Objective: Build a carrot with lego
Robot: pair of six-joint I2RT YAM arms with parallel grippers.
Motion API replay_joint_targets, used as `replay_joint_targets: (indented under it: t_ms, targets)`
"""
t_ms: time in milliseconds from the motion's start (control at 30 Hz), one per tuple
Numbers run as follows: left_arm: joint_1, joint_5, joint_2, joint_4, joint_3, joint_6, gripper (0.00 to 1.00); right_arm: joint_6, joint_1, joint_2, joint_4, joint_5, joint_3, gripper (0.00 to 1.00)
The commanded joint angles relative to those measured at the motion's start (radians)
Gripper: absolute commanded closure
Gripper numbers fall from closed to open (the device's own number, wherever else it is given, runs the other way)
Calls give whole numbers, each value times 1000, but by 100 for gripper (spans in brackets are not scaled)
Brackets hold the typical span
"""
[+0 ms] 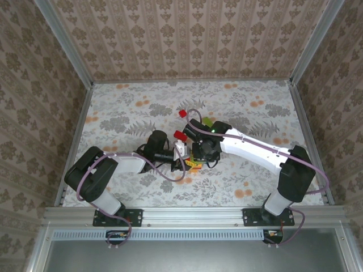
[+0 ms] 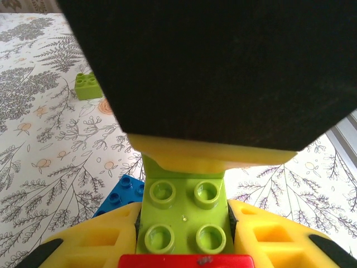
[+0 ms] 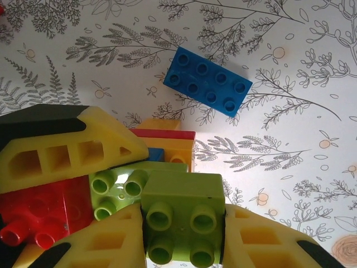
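Right, both pairs of fingers were clamped. We saw the left fingers (image 2: 268, 237) closed on a lime brick (image 2: 184, 215), with a red brick (image 2: 187, 261) butted against its near edge. The right fingers (image 3: 262, 240) gripped a second lime brick (image 3: 181, 220), which touched the first. Beyond the right fingers a blue brick (image 3: 207, 81) lay flat on the table (image 3: 312, 111), well apart. A green brick (image 2: 88, 86) sat far ahead-left of the left fingers.
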Motion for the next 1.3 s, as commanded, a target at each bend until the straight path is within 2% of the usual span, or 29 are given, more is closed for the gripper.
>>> replay_joint_targets:
  t_ms: [0, 300, 333, 467, 633, 900, 1067, 1167, 1267]
  targets:
    - [-4, -63, 7, -64, -13, 36, 71, -17, -3, 70, -42, -22, 5, 71]
    - [-4, -65, 8, -63, -14, 36, 71, -44, -10, 79, -32, -69, 8, 67]
    - [-4, -64, 9, -63, -14, 36, 71, -43, -12, 70, -19, -74, 9, 64]
    - [-3, -65, 10, -68, -12, 38, 71, -55, -16, 24, 16, -89, 37, 42]
    - [-3, -61, 12, -70, -10, 37, 71, -92, -17, -19, -11, -67, 116, 32]
    - [13, -28, 20, -112, 13, 5, 70, -150, -49, -145, -105, 34, 188, 26]
    - [63, -22, 34, -175, 72, -78, 72, -197, -129, -275, -120, 66, 146, 26]
    - [68, -45, 63, -262, 129, -89, 72, -230, -190, -357, -103, 91, 124, 25]
    - [73, -62, 70, -281, 148, -125, 72, -261, -248, -423, -69, 88, 103, 24]
